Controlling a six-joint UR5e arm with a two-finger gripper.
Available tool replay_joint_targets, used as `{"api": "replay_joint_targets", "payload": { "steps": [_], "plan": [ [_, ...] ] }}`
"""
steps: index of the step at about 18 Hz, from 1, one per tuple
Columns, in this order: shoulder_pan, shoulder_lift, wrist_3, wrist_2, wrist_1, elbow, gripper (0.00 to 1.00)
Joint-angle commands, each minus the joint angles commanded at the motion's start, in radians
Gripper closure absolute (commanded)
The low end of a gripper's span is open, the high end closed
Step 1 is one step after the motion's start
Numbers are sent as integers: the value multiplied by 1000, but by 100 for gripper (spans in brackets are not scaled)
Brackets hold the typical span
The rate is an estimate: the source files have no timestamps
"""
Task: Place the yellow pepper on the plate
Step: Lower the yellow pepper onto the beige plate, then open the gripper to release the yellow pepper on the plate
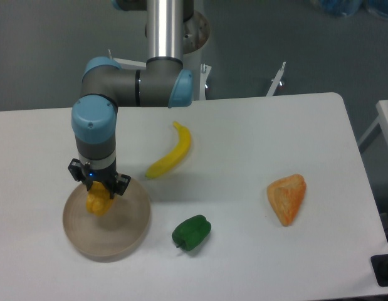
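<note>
I see the yellow pepper point(98, 204) over the plate point(128, 238), at its upper left part, with the gripper point(99, 190) directly on top of it. The fingers look clamped on it, so I judge the lowering and release remain. Banana point(170, 153), green pepper point(191, 232) and orange wedge point(287, 197) lie on the bench point(275, 125).

yellow pepper point(98, 204) top hidden under claw point(99, 190), finger contact unclear, arm cut off by top edge
</note>
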Motion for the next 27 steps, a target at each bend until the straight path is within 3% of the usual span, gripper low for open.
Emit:
{"api": "replay_joint_targets", "payload": {
  "steps": [16, 18, 24, 25, 27],
  "plan": [
    [-5, -18, 14, 25, 2, 0, 42],
    [-5, -14, 17, 25, 2, 3, 25],
    [5, -3, 23, 25, 0, 29, 11],
    [251, 147, 296, 173, -56, 11, 0],
    [252, 149, 298, 173, -57, 6, 0]
  ]
}}
